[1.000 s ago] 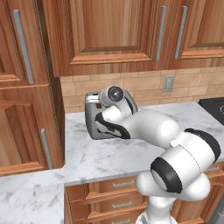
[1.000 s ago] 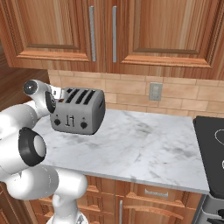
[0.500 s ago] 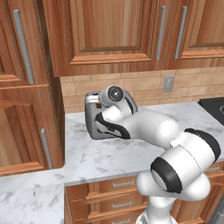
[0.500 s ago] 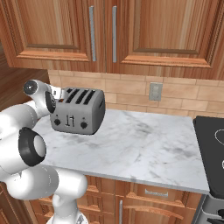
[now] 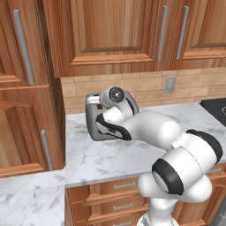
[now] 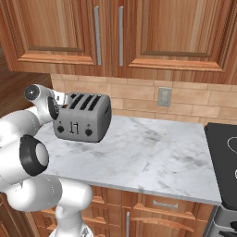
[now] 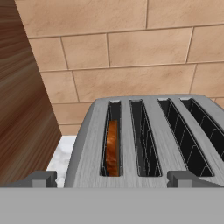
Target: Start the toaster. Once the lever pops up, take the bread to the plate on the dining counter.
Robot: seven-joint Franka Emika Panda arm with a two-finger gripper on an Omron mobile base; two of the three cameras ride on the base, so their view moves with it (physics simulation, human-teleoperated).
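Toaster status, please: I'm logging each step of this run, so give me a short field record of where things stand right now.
toaster: grey, four slots, on the marble worktop by the tiled wall
bread: brown slice sunk in the leftmost slot as the hand view shows it
other slots: three, empty
gripper: open, fingertips hanging over the near edge of the toaster top, touching nothing
arm: reaching in from the toaster's left end in the right base view

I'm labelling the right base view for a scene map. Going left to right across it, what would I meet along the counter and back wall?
Robot arm → toaster on the marble worktop → wall outlet on the tiled wall → black stovetop at the right edge.
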